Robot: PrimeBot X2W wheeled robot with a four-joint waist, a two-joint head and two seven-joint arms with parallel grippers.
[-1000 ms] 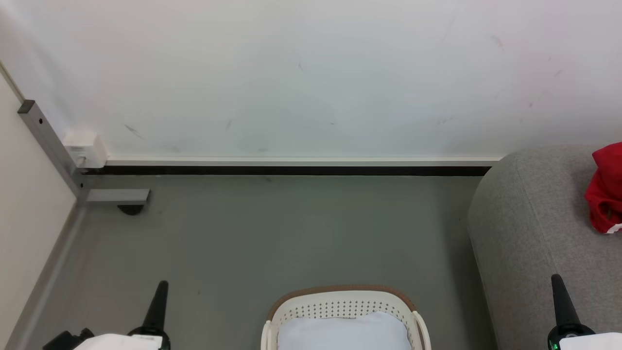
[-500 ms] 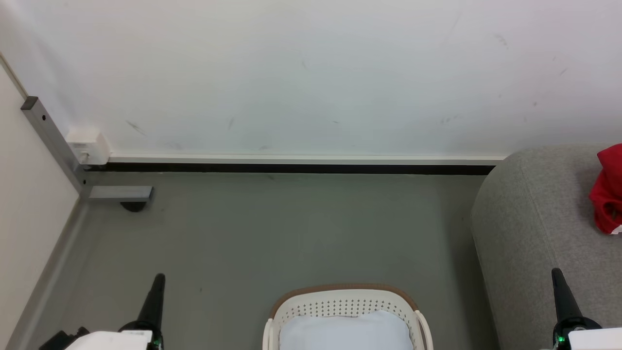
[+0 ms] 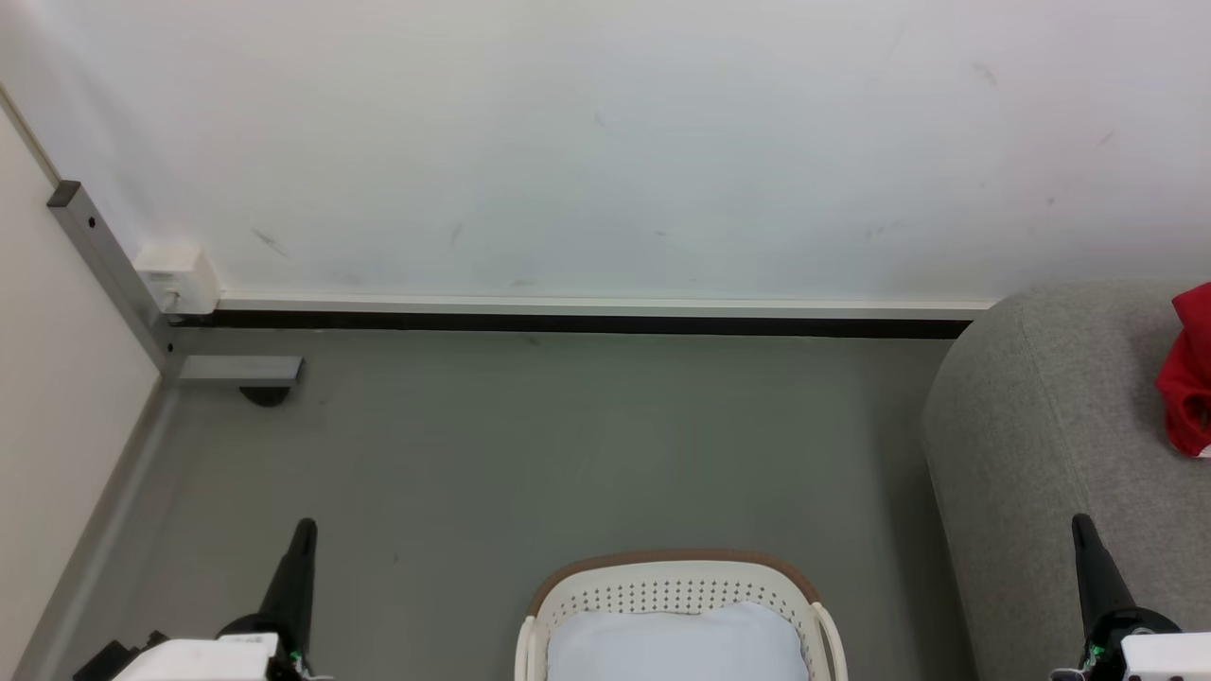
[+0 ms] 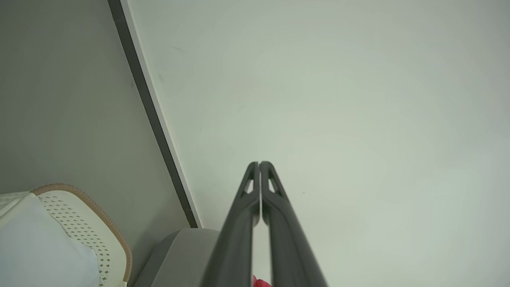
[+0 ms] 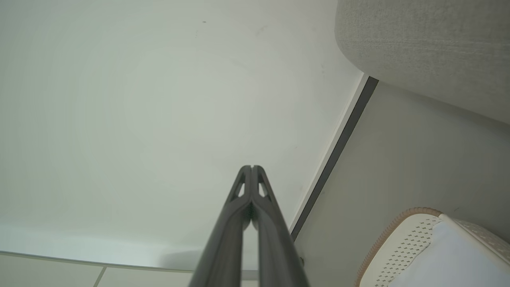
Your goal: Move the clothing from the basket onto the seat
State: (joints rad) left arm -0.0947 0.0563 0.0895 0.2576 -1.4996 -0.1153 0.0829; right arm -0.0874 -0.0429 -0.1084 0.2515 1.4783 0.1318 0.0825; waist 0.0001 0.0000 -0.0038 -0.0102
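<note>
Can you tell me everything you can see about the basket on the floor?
The basket is oval and looks like cream-white plastic, with rows of little holes in its wall and a brown rim round the top. It stands upright on the grey floor, to the left of the grey sofa and apart from it. A smooth pale blue-white piece of clothing lies inside it. The basket's near part is cut off by the picture's bottom edge.

Red clothing [image 3: 1190, 378] on grey seat [image 3: 1031, 426]; pale clothing [image 3: 676, 648] in basket [image 3: 672, 596]
</note>
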